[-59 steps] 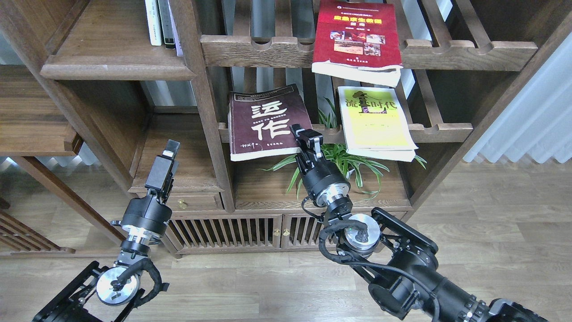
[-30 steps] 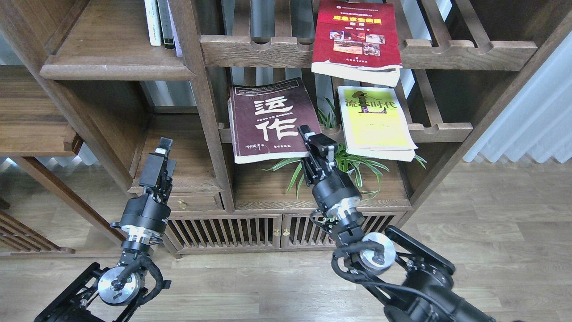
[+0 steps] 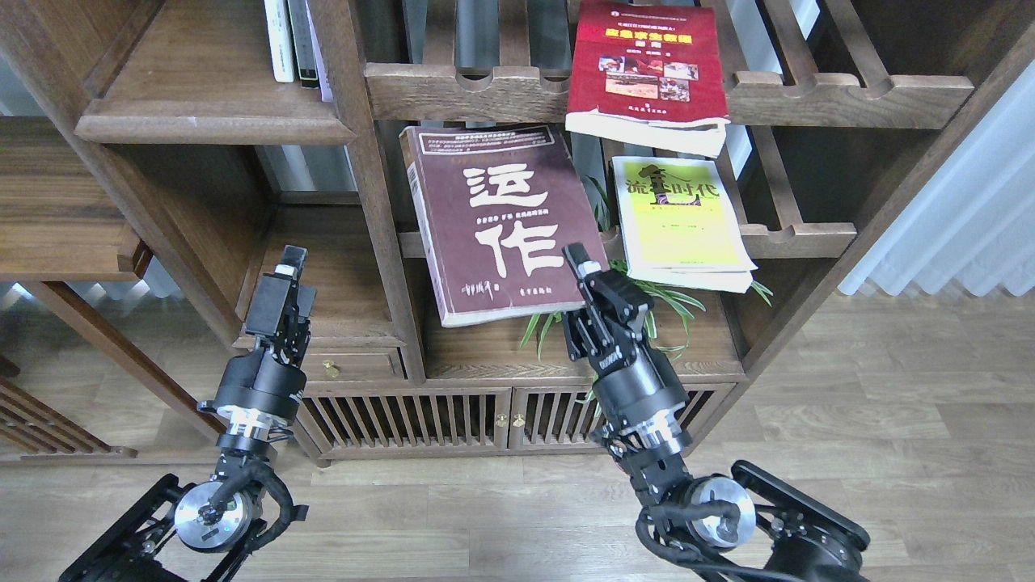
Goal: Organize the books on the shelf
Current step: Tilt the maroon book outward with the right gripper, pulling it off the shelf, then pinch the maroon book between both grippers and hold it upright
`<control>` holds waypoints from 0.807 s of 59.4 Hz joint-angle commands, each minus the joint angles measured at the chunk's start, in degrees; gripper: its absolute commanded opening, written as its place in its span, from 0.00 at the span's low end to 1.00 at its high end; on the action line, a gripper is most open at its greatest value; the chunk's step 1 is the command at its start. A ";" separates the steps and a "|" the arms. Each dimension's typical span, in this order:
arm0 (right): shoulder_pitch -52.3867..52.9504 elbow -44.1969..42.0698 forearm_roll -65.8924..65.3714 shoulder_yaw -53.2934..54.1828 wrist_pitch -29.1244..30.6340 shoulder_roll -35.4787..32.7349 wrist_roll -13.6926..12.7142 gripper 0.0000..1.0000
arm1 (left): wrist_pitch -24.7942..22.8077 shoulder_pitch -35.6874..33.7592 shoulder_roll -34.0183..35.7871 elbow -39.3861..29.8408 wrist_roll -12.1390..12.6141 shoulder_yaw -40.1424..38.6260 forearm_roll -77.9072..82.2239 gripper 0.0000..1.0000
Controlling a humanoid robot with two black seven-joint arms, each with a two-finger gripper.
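The dark maroon book (image 3: pixel 497 222) with big white characters is held at its lower right corner by my right gripper (image 3: pixel 584 271), lifted and tilted off the slatted rack. The yellow-green and white book (image 3: pixel 679 222) lies on the lower slatted rack (image 3: pixel 800 238) to the right. The red book (image 3: pixel 643 69) with yellow title lies on the upper slatted rack (image 3: pixel 453 89). The solid dark-brown shelf (image 3: pixel 210 121) with rounded lip is at the upper left. My left gripper (image 3: pixel 283 287) points up below it, empty; its fingers show as one dark block.
Slim white and dark-spined volumes (image 3: pixel 289 40) stand at the back right of the solid shelf. A green spider plant (image 3: pixel 639 299) sits under the lower rack beside my right wrist. A vertical wooden post (image 3: pixel 360 162) separates the shelf from the racks. A low cabinet (image 3: pixel 453 416) stands below.
My right gripper has pulled the maroon book out toward me and upward; the book now looks larger and tilted. My left gripper has stayed about where it was.
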 commanded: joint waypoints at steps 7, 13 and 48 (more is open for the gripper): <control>-1.90 -0.04 -0.09 -0.14 0.02 -2.06 -3.78 0.05 | 0.00 1.04 0.27 -2.70 0.09 2.30 -1.18 1.00; -2.26 -0.04 -0.09 -0.14 0.02 -2.15 -3.96 0.05 | 0.00 1.22 0.36 -3.67 0.18 3.36 -1.54 0.99; -2.43 -0.66 -0.88 -3.65 0.02 -1.97 -9.49 0.06 | 0.00 1.13 10.90 -6.83 0.97 14.17 -8.39 0.97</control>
